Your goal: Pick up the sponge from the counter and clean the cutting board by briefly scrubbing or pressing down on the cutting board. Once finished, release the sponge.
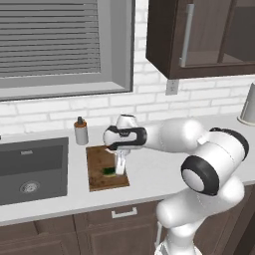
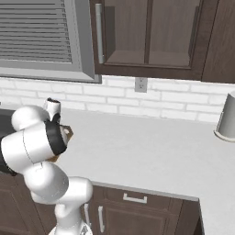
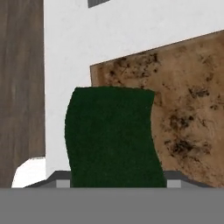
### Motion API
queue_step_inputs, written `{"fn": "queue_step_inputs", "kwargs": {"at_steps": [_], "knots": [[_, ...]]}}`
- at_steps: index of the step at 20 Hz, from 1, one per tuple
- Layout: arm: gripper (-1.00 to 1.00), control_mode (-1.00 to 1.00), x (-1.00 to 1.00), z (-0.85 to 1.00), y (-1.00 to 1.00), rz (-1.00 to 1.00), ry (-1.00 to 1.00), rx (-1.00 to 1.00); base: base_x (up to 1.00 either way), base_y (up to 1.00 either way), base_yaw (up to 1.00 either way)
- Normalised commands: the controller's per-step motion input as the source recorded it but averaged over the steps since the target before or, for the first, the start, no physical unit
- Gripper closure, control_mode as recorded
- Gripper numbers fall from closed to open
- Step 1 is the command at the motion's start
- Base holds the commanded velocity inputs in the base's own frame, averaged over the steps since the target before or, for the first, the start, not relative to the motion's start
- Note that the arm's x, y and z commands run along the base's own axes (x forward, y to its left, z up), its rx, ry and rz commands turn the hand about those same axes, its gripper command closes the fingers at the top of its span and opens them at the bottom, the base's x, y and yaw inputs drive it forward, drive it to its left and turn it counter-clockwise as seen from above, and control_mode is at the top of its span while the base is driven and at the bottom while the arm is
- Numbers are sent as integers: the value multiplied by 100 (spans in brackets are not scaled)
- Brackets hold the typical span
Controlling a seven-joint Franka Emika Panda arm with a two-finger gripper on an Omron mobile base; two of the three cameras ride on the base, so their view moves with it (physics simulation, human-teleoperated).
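Sponge (image 3: 111, 135) held in the gripper (image 1: 119, 171) over the cutting board (image 1: 99, 169).

The dark green sponge is clamped between the fingers, its sides pinched inward, and is held just above the board, near its middle. The stained brown board is spread beneath and beyond the hand on the pale counter (image 1: 159, 169). A small soap bottle (image 1: 80, 131) is stood just past the board's far corner, and the dark sink (image 1: 32, 169) is set further out on that side.

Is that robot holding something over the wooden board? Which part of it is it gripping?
Yes, the gripper holds the sponge, clamped across its two long sides, dark green face toward the camera, low over the stained cutting board.
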Motion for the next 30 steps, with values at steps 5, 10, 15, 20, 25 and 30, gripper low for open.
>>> {"fn": "queue_step_inputs", "kwargs": {"at_steps": [5, 10, 15, 20, 25, 30], "knots": [[100, -100, 0, -21, 11, 1, 1, 0, 0, 0, 0], [100, -100, -2, -41, 0, 0, -6, -10, 0, 0, 0], [100, -100, -3, -28, -3, 0, -7, -9, 0, 0, 0], [100, -100, 0, -8, -15, 0, -6, -2, 0, 0, 0], [100, -100, 2, 0, -32, 0, -1, 0, 0, 0, 0], [100, -100, 11, 0, -32, 0, 0, 1, 0, 0, 0]]}}
